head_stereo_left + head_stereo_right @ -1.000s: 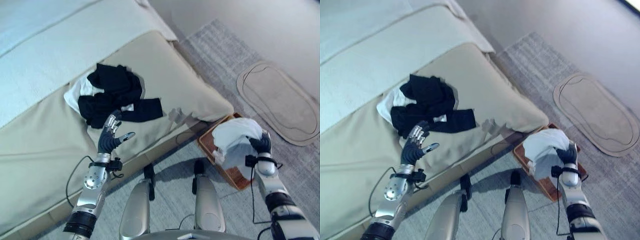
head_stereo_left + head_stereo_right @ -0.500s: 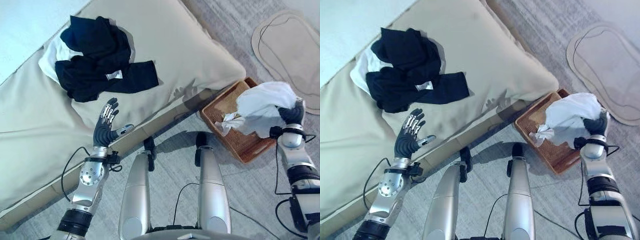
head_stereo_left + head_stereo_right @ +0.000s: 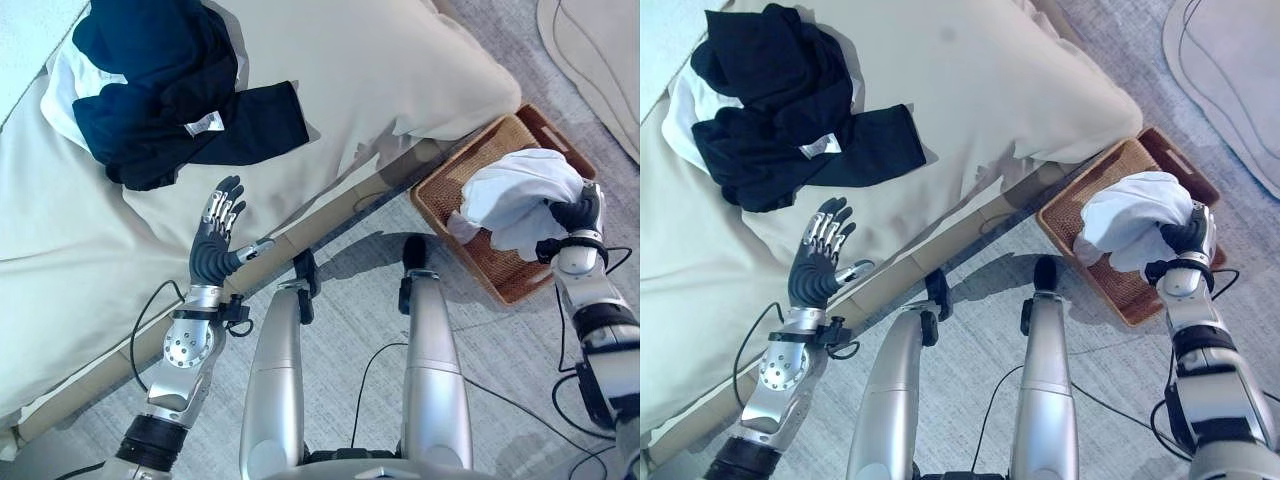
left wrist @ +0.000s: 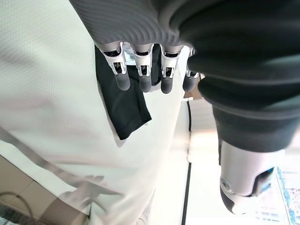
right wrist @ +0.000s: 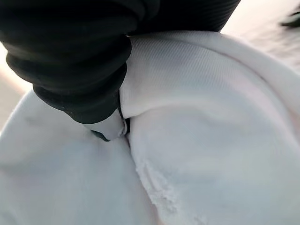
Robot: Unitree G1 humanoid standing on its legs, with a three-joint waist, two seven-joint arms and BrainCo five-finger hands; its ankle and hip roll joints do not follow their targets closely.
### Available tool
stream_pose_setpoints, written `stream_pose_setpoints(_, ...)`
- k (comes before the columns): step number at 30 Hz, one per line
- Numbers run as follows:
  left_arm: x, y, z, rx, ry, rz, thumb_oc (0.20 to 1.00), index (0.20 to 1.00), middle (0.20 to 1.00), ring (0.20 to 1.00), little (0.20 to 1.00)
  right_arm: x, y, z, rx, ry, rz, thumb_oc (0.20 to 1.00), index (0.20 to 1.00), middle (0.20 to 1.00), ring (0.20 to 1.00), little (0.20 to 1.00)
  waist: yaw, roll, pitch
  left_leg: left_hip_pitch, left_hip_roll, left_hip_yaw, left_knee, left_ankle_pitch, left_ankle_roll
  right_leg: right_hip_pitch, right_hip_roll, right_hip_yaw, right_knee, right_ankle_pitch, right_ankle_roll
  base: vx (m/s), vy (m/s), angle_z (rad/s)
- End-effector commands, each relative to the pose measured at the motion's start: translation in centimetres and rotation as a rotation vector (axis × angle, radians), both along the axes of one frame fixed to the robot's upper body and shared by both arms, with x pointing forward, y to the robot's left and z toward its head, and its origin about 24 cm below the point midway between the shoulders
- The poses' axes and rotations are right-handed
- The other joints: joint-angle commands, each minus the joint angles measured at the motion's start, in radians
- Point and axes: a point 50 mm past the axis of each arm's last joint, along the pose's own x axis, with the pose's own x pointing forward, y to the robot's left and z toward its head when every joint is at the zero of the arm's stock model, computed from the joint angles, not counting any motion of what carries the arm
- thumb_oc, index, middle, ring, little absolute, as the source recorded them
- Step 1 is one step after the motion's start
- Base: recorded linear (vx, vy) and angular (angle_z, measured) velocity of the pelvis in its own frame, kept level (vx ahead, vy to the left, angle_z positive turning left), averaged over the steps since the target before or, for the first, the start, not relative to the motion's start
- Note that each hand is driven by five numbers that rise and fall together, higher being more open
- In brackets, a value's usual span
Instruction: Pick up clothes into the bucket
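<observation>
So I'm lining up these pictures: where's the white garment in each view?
Left eye view: white garment bunched over the wicker basket, gripped by the right hand.
Right eye view: same, over the basket.
Left wrist view: I can't find it.
Right wrist view: pressed against the hand's cover.
Shared landmark: the basket.

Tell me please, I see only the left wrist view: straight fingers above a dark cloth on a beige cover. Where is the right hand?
Observer: The right hand is over a brown woven basket on the floor beside the bed.
Operator: Is it holding something?
Observer: Yes, its fingers are closed on a bunched white garment, which hangs over the basket.
Operator: Are more clothes left on the bed?
Observer: The dark garment you see lies on top of another white piece, ahead of the open left hand.
</observation>
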Motion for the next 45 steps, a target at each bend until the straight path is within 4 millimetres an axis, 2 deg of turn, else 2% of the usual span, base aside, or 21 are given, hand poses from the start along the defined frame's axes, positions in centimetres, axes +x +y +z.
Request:
stream_pose_setpoints(1,-1.3,-0.2,0.6,-0.058,-0.062,-0.002,1.0,1.0,1.0,1.0,1.0,-1.0,-1.5,-0.1,-0.011,0.019,-0.052,0.2,0.2,0.2,0.2,0.2,-0.007,0.031,-0.111,-0.037,-0.049,0.036,0.088,-0.118,0.072,0.005,0.021,-0.001,-0.05,0.044,-0.001,0.0,0.0,0.0)
stream_pose_setpoints(7,-1.3,-0.5,0.5,-0.054,-0.053,-0.01,1.0,1.0,1.0,1.0,1.0,-0.9,-2.5,1.8,-0.064,0.022,-0.089,0.2,0.2,0.2,0.2,0.2,-0.01,0.035,-0.106,-0.057,-0.049,0.046,0.098,-0.12,0.074,-0.025,0.02,0.006,-0.031,0.045,0.0,0.0,0.004,-0.01)
stream_pose_setpoints(12,-1.3,-0.4,0.5,-0.048,-0.05,-0.002,1.0,1.0,1.0,1.0,1.0,-1.0,-2.8,1.9,-0.083,0.049,-0.105,0.2,0.2,0.2,0.2,0.2,-0.015,0.031,-0.102,-0.058,-0.049,0.05,0.095,-0.117,0.074,-0.028,0.02,0.006,-0.032,0.047,-0.002,0.0,0.0,0.0)
stream_pose_setpoints(13,-1.2,-0.3,0.4,-0.048,-0.046,0.004,1.0,1.0,1.0,1.0,1.0,-1.1,-3.0,1.6,-0.091,0.079,-0.118,0.479,0.479,0.479,0.479,0.479,-0.015,0.029,-0.104,-0.057,-0.05,0.05,0.092,-0.117,0.075,-0.029,0.021,0.005,-0.031,0.047,-0.003,0.0,0.0,0.0)
stream_pose_setpoints(14,-1.2,-0.3,0.4,-0.048,-0.046,0.005,1.0,1.0,1.0,1.0,1.0,-1.1,-3.0,1.6,-0.091,0.079,-0.118,1.0,1.0,1.0,1.0,1.0,-0.015,0.029,-0.103,-0.057,-0.05,0.05,0.092,-0.117,0.075,-0.029,0.021,0.005,-0.031,0.047,-0.003,0.0,0.0,0.0)
stream_pose_setpoints(21,-1.0,0.1,0.7,-0.059,-0.054,0.038,1.0,1.0,1.0,1.0,1.0,-1.0,-2.4,-0.2,-0.142,0.212,-0.111,1.0,1.0,1.0,1.0,1.0,-0.017,0.016,-0.113,-0.035,-0.046,0.049,0.062,-0.106,0.073,-0.007,0.019,-0.006,-0.06,0.058,-0.003,-0.02,0.0,0.0)
stream_pose_setpoints(22,-0.9,0.3,0.8,-0.062,-0.061,0.046,1.0,1.0,1.0,1.0,1.0,-1.2,-2.2,-1.3,-0.13,0.259,-0.102,1.0,1.0,1.0,1.0,1.0,-0.021,0.009,-0.114,-0.025,-0.045,0.058,0.021,-0.061,0.08,0.007,0.012,-0.013,-0.106,0.105,-0.002,0.0,0.0,0.0)
stream_pose_setpoints(23,-0.9,0.3,0.8,-0.062,-0.059,0.045,1.0,1.0,1.0,1.0,1.0,-1.2,-2.2,-1.4,-0.129,0.261,-0.102,1.0,1.0,1.0,1.0,1.0,-0.019,0.01,-0.117,-0.01,-0.045,0.051,0.026,-0.092,0.073,0.017,0.013,-0.014,-0.092,0.072,0.001,-0.11,0.004,-0.02)
stream_pose_setpoints(24,-0.8,0.4,0.8,-0.064,-0.06,0.052,1.0,1.0,1.0,1.0,1.0,-1.2,-1.9,-1.9,-0.113,0.268,-0.098,1.0,1.0,1.0,1.0,1.0,-0.021,0.007,-0.117,0.001,-0.047,0.056,-0.021,-0.047,0.079,0.03,0.007,-0.016,-0.14,0.119,0.004,0.07,0.01,-0.04)
stream_pose_setpoints(25,-0.8,0.4,0.8,-0.064,-0.058,0.052,1.0,1.0,1.0,1.0,1.0,-1.2,-1.9,-1.9,-0.112,0.27,-0.098,1.0,1.0,1.0,1.0,1.0,-0.018,0.008,-0.12,0.016,-0.048,0.048,-0.017,-0.078,0.072,0.04,0.009,-0.017,-0.127,0.087,0.007,-0.11,0.004,-0.04)
stream_pose_setpoints(26,-0.6,0.7,1.0,-0.063,-0.069,0.065,1.0,1.0,1.0,1.0,1.0,-1.2,-1.5,-2.7,-0.103,0.283,-0.081,1.0,1.0,1.0,1.0,1.0,-0.024,0.002,-0.121,0.033,-0.052,0.055,-0.075,-0.024,0.074,0.059,0.0,-0.023,-0.189,0.14,0.011,-0.02,-0.004,-0.04)
stream_pose_setpoints(32,-0.2,1.1,1.2,-0.067,-0.084,0.087,1.0,1.0,1.0,1.0,1.0,-1.5,-0.3,-4.9,-0.057,0.319,-0.046,1.0,1.0,1.0,1.0,1.0,-0.025,-0.006,-0.124,0.137,-0.06,0.048,-0.218,0.03,0.062,0.161,-0.012,-0.052,-0.319,0.189,0.027,-0.03,0.01,0.02)
stream_pose_setpoints(36,0.2,1.8,1.1,-0.051,-0.08,0.126,1.0,1.0,1.0,1.0,1.0,-2.2,0.9,-7.3,0.04,0.304,-0.022,1.0,1.0,1.0,1.0,1.0,-0.022,-0.021,-0.139,0.251,-0.066,0.011,-0.359,0.091,0.051,0.287,-0.028,-0.097,-0.45,0.235,0.047,0.01,-0.039,0.03)
stream_pose_setpoints(38,0.2,1.8,1.1,-0.05,-0.08,0.126,1.0,1.0,1.0,1.0,1.0,-2.3,0.9,-7.4,0.041,0.304,-0.023,1.0,1.0,1.0,1.0,1.0,-0.023,-0.02,-0.136,0.257,-0.067,0.01,-0.364,0.093,0.05,0.293,-0.029,-0.099,-0.454,0.236,0.047,0.02,-0.042,0.12)
stream_pose_setpoints(39,0.7,2.5,-0.1,0.015,-0.035,0.199,1.0,1.0,1.0,1.0,1.0,-2.1,3.1,-8.0,0.162,0.154,0.023,1.0,1.0,1.0,1.0,1.0,-0.031,-0.035,-0.141,0.339,-0.068,-0.01,-0.46,0.137,0.036,0.385,-0.036,-0.133,-0.531,0.264,0.058,0.03,-0.056,0.06)
stream_pose_setpoints(40,0.7,2.5,-0.1,0.015,-0.035,0.199,1.0,1.0,1.0,1.0,1.0,-2.1,3.1,-8.0,0.162,0.154,0.023,1.0,1.0,1.0,1.0,1.0,-0.031,-0.035,-0.139,0.341,-0.068,-0.011,-0.461,0.138,0.036,0.387,-0.036,-0.133,-0.532,0.264,0.058,0.08,-0.107,0.14)
stream_pose_setpoints(41,1.1,2.9,-1.5,0.063,0.02,0.261,1.0,1.0,1.0,1.0,1.0,-2.0,5.6,-8.4,0.21,0.068,0.106,1.0,1.0,1.0,1.0,1.0,-0.035,-0.049,-0.149,0.406,-0.066,-0.023,-0.525,0.163,0.028,0.456,-0.033,-0.151,-0.583,0.275,0.06,0.04,-0.05,0.18)
stream_pose_setpoints(42,1.1,2.9,-1.5,0.064,0.019,0.261,1.0,1.0,1.0,1.0,1.0,-2.0,5.6,-8.4,0.211,0.068,0.105,1.0,1.0,1.0,1.0,1.0,-0.036,-0.05,-0.148,0.407,-0.067,-0.024,-0.53,0.17,0.028,0.458,-0.034,-0.152,-0.589,0.281,0.06,0.1,-0.103,0.24)
stream_pose_setpoints(43,1.2,3.6,-2.9,0.1,0.076,0.32,1.0,1.0,1.0,1.0,1.0,-2.1,8.0,-8.6,0.23,0.004,0.191,1.0,1.0,1.0,1.0,1.0,-0.037,-0.062,-0.152,0.464,-0.057,-0.035,-0.568,0.18,0.019,0.52,-0.032,-0.174,-0.615,0.276,0.061,0.04,-0.051,0.1)
stream_pose_setpoints(44,1.2,3.6,-2.9,0.101,0.076,0.32,1.0,1.0,1.0,1.0,1.0,-2.2,8.0,-8.6,0.231,0.005,0.19,1.0,1.0,1.0,1.0,1.0,-0.038,-0.063,-0.152,0.464,-0.058,-0.036,-0.573,0.187,0.019,0.522,-0.033,-0.175,-0.62,0.282,0.061,0.1,-0.098,0.09)
stream_pose_setpoints(45,1.3,4.0,-3.6,0.142,0.106,0.368,1.0,1.0,1.0,1.0,1.0,-2.6,10.3,-8.5,0.286,-0.062,0.292,1.0,1.0,1.0,1.0,1.0,-0.041,-0.077,-0.153,0.513,-0.051,-0.048,-0.593,0.192,0.017,0.581,-0.034,-0.191,-0.641,0.28,0.059,0.08,-0.069,0.07)
